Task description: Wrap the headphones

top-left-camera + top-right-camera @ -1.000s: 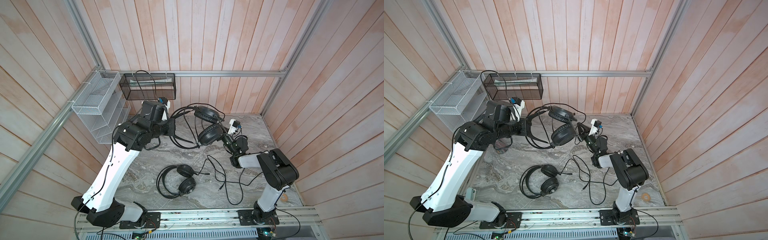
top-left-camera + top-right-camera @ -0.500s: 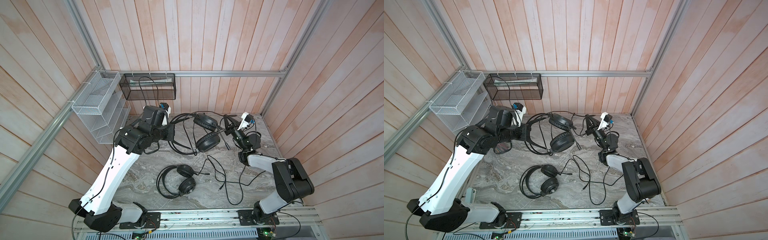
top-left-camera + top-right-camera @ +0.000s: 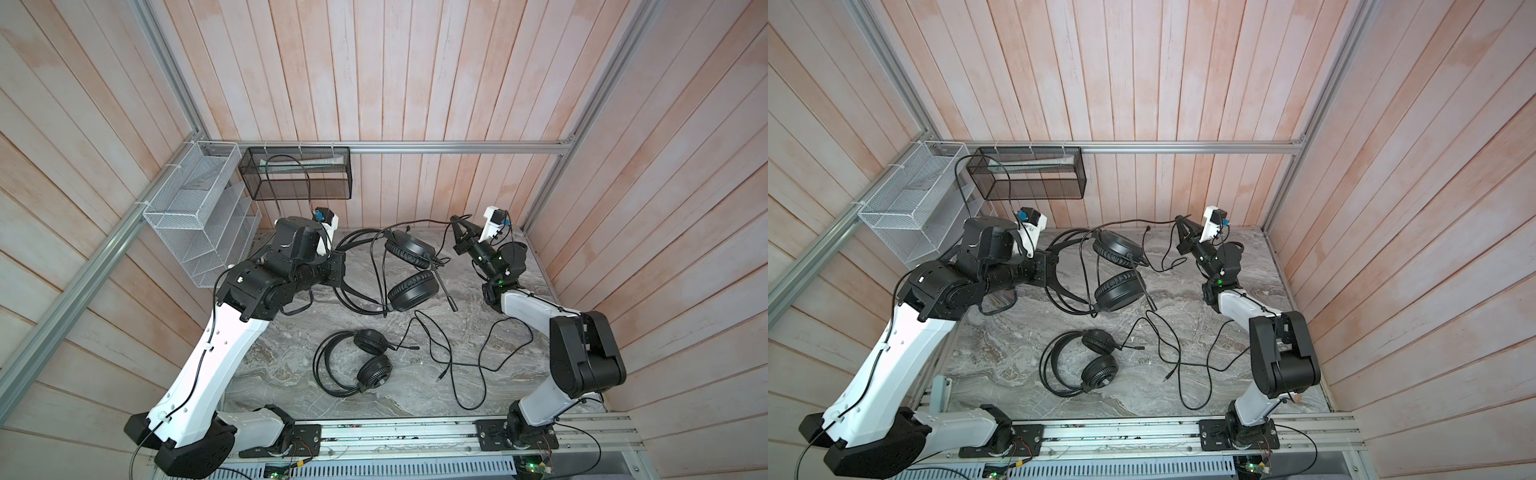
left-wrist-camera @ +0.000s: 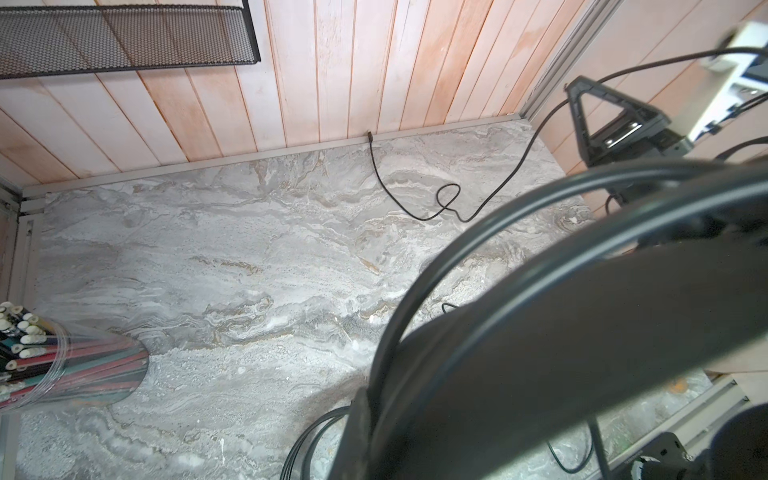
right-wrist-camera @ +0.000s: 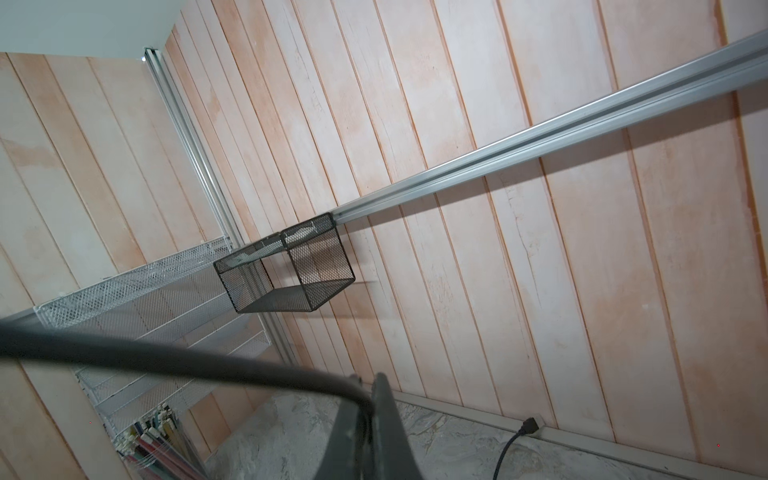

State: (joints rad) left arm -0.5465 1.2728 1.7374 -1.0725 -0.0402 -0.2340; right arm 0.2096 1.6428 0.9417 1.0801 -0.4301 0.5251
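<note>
One pair of headphones (image 3: 411, 268) (image 3: 1117, 270) hangs above the marble table (image 3: 291, 357), earcups stacked and boom mic pointing down. My left gripper (image 3: 341, 266) (image 3: 1051, 266) is shut on its double-wire headband (image 4: 498, 232), which fills the left wrist view. Its thin cable (image 3: 415, 226) (image 5: 166, 353) runs taut to my right gripper (image 3: 457, 222) (image 3: 1179, 221) (image 5: 368, 384), raised near the back right corner and shut on it. The second pair of headphones (image 3: 365, 361) (image 3: 1092, 361) lies flat near the front, its cable (image 3: 457, 357) loose across the table.
A black mesh basket (image 3: 299, 172) and a white wire rack (image 3: 199, 216) hang at the back left. A clear cup of pencils (image 4: 62, 361) stands under the rack. A cable plug (image 5: 528, 426) rests against the back wall. The arms' base rail (image 3: 395, 432) lines the front edge.
My right gripper has swung back and up toward the back right corner, drawing the cable out. The left gripper has lowered the held headphones slightly.
</note>
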